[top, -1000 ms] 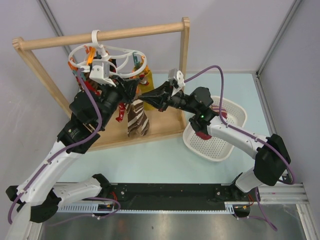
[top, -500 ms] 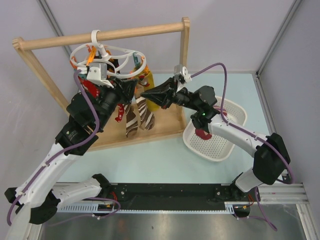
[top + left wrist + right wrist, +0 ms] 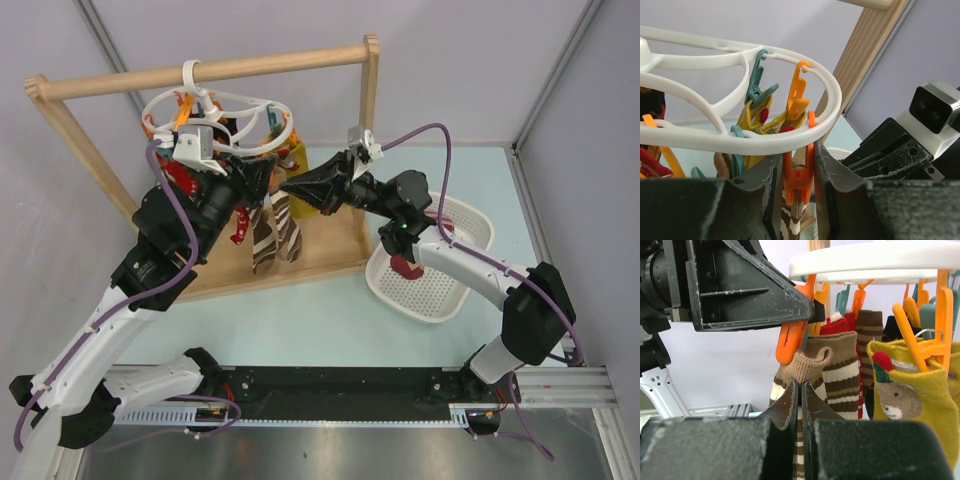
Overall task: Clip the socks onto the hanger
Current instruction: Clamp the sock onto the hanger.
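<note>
1. Your left gripper (image 3: 797,187) is pinched narrow on the orange peg (image 3: 798,172) at the near rim of the hanger (image 3: 740,137). Its fingers (image 3: 771,187) press the peg from both sides, which I judge is meant to spring its mouth open for a cuff. The hanger hangs by its hook from the wooden rail (image 3: 200,72), so this grip also steadies the ring.
2. The red sock (image 3: 846,324) is clipped further back on the ring, so you need not touch it.
3. The brown sock (image 3: 807,365) is the one in hand. Its cuff stands just under the peg's lower end, and you cannot tell from here whether it is inside the mouth.
4. Your right gripper (image 3: 800,390) is closed tight on that sock's striped leg, just below the cuff. Held this way, the cuff stands up stiff and can be pushed upward into the peg.
5. To the right, the mustard sock (image 3: 912,390) is already pegged. The basket (image 3: 440,290) sits on the table under your right forearm.
6. Against a second ago, your right gripper has risen and moved slightly to the right, its tip now a little apart from the left. The brown stripes hang as two separate strips where they were bunched. Over the last half second almost nothing has shifted, and both grips are unchanged.
</note>
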Robot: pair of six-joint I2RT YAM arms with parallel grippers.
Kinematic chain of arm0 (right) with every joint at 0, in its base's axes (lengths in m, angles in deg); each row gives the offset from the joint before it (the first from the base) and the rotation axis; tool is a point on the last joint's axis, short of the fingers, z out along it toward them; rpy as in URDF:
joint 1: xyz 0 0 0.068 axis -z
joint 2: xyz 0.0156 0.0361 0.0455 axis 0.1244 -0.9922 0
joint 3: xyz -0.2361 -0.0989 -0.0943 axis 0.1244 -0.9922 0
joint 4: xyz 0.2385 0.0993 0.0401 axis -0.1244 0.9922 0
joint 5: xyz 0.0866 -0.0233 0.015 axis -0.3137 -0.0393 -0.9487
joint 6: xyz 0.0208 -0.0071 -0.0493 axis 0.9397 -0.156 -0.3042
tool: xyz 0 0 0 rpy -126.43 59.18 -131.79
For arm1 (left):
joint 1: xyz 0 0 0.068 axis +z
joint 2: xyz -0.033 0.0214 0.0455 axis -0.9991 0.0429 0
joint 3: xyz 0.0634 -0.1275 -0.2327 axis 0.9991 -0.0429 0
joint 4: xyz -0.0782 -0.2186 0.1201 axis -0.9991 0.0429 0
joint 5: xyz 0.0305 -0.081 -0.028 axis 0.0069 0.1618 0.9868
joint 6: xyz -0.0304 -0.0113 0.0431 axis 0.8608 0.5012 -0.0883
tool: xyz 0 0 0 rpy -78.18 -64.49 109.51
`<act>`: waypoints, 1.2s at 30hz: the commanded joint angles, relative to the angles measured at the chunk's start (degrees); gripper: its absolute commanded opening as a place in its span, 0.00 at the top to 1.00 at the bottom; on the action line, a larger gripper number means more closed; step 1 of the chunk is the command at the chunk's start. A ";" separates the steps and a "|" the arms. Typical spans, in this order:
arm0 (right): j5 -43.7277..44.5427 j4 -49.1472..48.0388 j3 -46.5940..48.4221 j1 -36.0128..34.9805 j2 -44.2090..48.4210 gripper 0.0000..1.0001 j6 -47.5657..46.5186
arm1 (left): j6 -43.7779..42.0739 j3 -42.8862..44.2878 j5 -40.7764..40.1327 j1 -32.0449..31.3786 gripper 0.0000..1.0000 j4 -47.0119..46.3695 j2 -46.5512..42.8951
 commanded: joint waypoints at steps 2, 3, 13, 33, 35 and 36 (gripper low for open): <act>-0.45 -4.41 3.61 -0.37 -1.12 1.00 1.33 | 0.71 -0.13 0.82 0.25 1.00 -2.34 -0.53; -0.63 -4.41 3.79 -0.54 -1.29 1.00 1.33 | 0.71 -0.22 0.82 0.25 1.00 -2.34 -0.71; -0.37 -5.64 4.84 -1.25 -2.17 1.00 2.48 | 0.98 -0.57 1.26 0.25 0.99 -2.51 -0.53; 0.77 -4.68 5.46 -0.98 -1.38 0.79 2.83 | 0.54 0.31 0.91 0.34 0.27 -1.55 -1.85; 1.30 -3.45 5.55 -0.81 -0.34 0.63 2.57 | 0.62 0.83 0.82 0.25 0.18 -0.59 -2.29; 1.56 -1.53 5.46 -0.55 0.02 0.57 2.04 | 0.63 1.01 0.73 0.25 0.16 -0.23 -2.90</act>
